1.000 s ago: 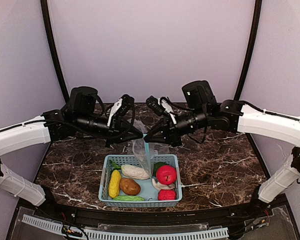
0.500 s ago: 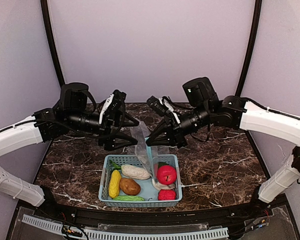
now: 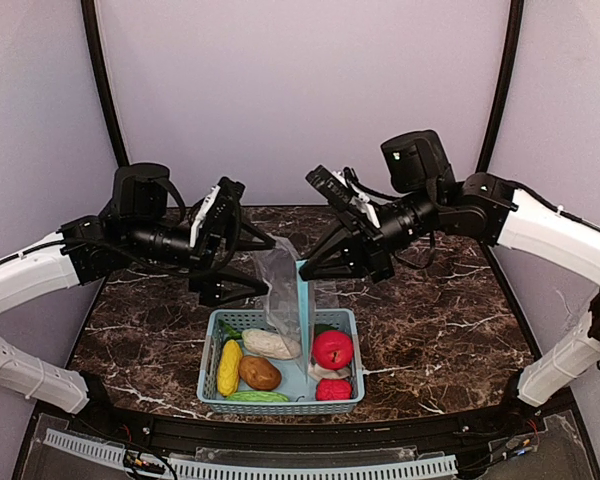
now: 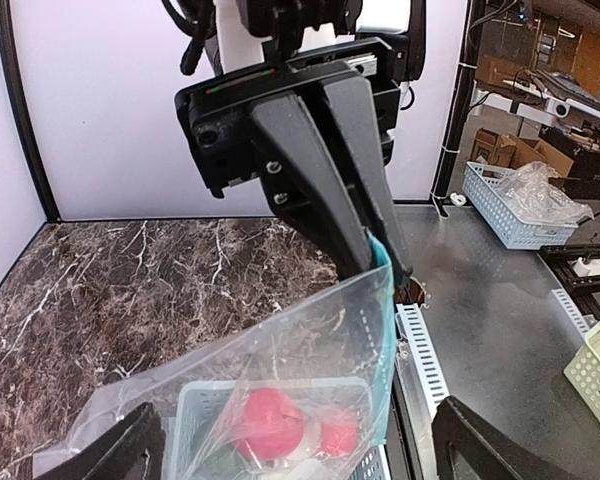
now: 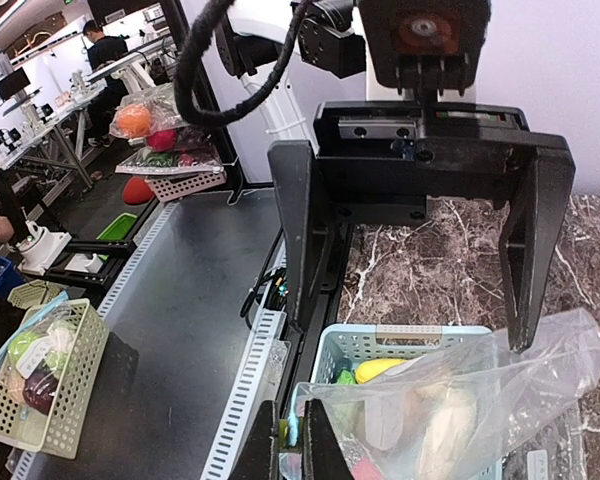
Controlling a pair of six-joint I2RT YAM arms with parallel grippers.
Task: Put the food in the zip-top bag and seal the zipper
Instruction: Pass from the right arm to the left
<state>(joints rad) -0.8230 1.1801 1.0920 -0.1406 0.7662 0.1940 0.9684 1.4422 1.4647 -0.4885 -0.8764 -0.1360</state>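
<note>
A clear zip-top bag (image 3: 282, 292) with a teal zipper edge hangs over the light blue basket (image 3: 280, 408). My right gripper (image 3: 306, 270) is shut on the bag's zipper corner (image 5: 293, 432). My left gripper (image 3: 263, 268) is open just left of the bag, its fingers (image 4: 120, 452) wide apart and holding nothing. The food lies in the basket: yellow corn (image 3: 229, 367), brown potato (image 3: 259, 373), white radish (image 3: 270, 344), red apple (image 3: 332, 349), small red fruit (image 3: 333, 389), green pod (image 3: 258, 397). The apple (image 4: 265, 420) shows through the bag (image 4: 280, 350).
The basket sits near the front middle of the dark marble table (image 3: 430, 330). A black frame and grey slotted rail (image 3: 280, 465) run along the near edge. Pale walls close off the back and sides.
My left gripper has opened, let go of the bag and drawn back to the left. My right gripper has risen slightly up and right, and the bag now hangs from it alone.
</note>
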